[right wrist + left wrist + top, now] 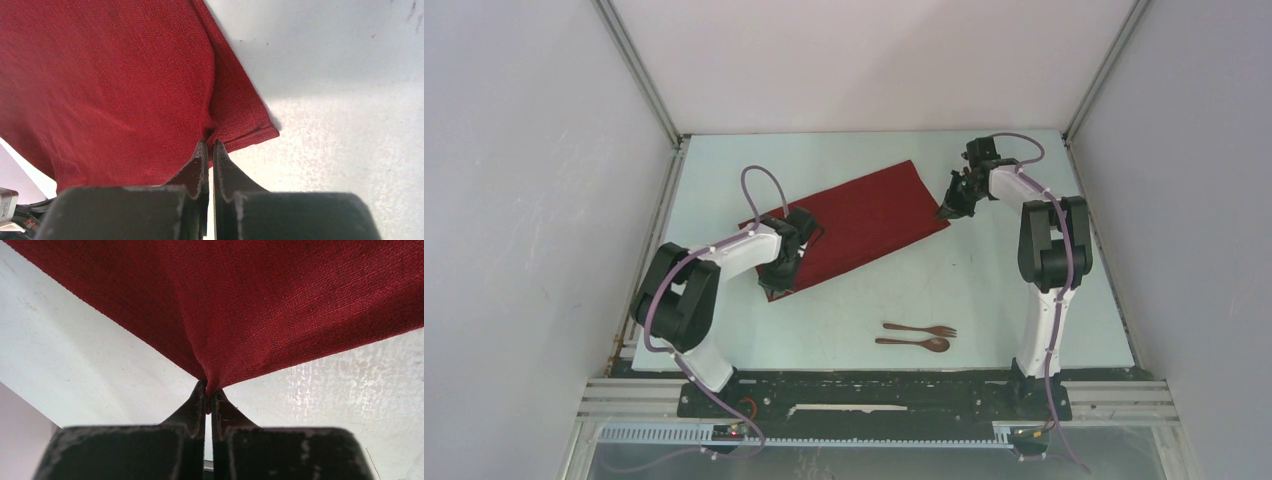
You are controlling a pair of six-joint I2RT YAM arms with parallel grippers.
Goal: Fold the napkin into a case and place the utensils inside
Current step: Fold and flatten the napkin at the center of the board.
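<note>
- Red fabric, the napkin (854, 225), lay as a long folded band slanting across the table (994, 290). The fork (921, 329) and spoon (914, 343) sat side by side, well apart from it, toward the near edge.
- My left gripper (208, 392) was pinched tight on a corner at one end, and my right gripper (210, 150) on a corner at the other.
- I judged the fold needed both corners lifted level and carried together, cloth taut, so the edges met squarely.
- I could read no brand, label or writing anywhere.

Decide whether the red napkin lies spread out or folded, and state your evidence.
Folded, apparently once: the napkin forms a long rectangle, not a square, and its corner by the right claw looks double-layered.
</note>
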